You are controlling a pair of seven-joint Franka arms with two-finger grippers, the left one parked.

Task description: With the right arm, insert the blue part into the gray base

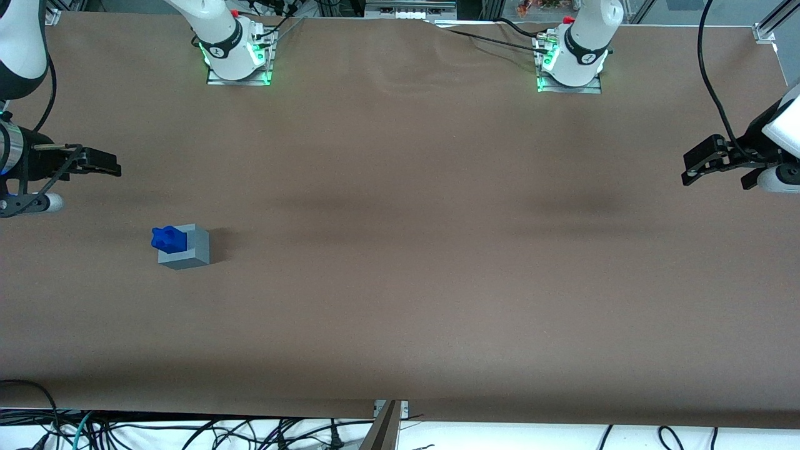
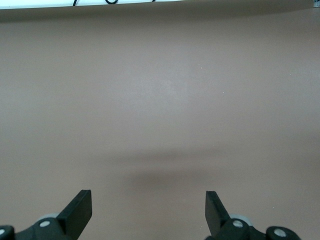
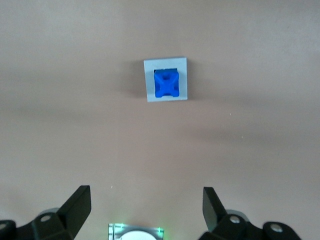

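The gray base (image 1: pixel 185 248) sits on the brown desk (image 1: pixel 400 250) in the lower left of the front frame, toward the working arm's end. The blue part (image 1: pixel 169 239) stands in the square recess in the base's top, its knobbly upper portion sticking up above the rim. In the right wrist view the blue part (image 3: pixel 166 83) fills most of the recess of the gray base (image 3: pixel 165 79). The pincer (image 1: pixel 94 161) hangs at the left edge of the front frame, nearer the camera than the base, fingers (image 3: pixel 76 204) spread wide, holding nothing.
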